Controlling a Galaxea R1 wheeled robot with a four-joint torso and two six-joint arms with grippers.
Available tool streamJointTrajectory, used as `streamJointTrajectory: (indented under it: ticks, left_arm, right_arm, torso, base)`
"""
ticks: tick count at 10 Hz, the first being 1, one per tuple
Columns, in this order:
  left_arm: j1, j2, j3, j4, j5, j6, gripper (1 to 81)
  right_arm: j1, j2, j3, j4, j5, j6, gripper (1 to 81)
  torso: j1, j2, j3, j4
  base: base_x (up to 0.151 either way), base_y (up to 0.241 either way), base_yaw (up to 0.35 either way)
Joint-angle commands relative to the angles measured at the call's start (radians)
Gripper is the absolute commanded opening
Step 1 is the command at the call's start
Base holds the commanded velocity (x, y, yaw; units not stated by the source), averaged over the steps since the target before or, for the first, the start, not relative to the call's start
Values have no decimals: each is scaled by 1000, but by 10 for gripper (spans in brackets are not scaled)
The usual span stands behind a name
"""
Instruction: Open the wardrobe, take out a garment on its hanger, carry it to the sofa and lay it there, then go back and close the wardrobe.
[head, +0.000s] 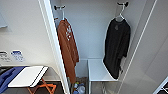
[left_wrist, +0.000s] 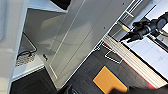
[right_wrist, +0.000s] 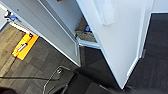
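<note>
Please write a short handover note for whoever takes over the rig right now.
Grippers: left and right fingers cannot be made out, so their state is unknown.
Things: the tall white wardrobe stands with both doors open. The plain black long-sleeved top hangs inside on its thin white hanger, at the right. A rust-orange top hangs at the left.
Done: wardrobe opened.
Left: lift out the black top on its hanger, carry it to the sofa, lay it there, then return and close the wardrobe.

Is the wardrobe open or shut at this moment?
Open. Both doors of the wardrobe stand swung out, and the inside shows the black garment on its hanger beside an orange top.
</note>
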Motion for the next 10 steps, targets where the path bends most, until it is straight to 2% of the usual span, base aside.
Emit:
streamJointTrajectory:
  ticks: [1, 4, 6, 10]
  left_arm:
    - [-66, -1, -21, -27, 15, -4, 811]
    - [-39, 82, -125, -74, 10, -4, 811]
    - [-32, 157, -180, -82, -32, -4, 811]
    - [-32, 291, -309, -114, -69, -4, 811]
  right_arm:
    - [-19, -25, -113, 15, 60, 40, 811]
    - [-117, 111, -262, 15, 85, 120, 811]
    - [-166, 266, -375, 15, 95, 173, 811]
    - [-225, 467, -489, 14, 100, 216, 811]
  torso:
    - [0, 0, 0, 0]
    - [-1, 0, 0, 0]
    - [-1, -1, 0, 0]
    - [-2, -1, 0, 0]
  base:
    - [0, 0, 0]
    - [0, 0, 0]
    - [0, 0, 0]
    - [0, 0, 0]
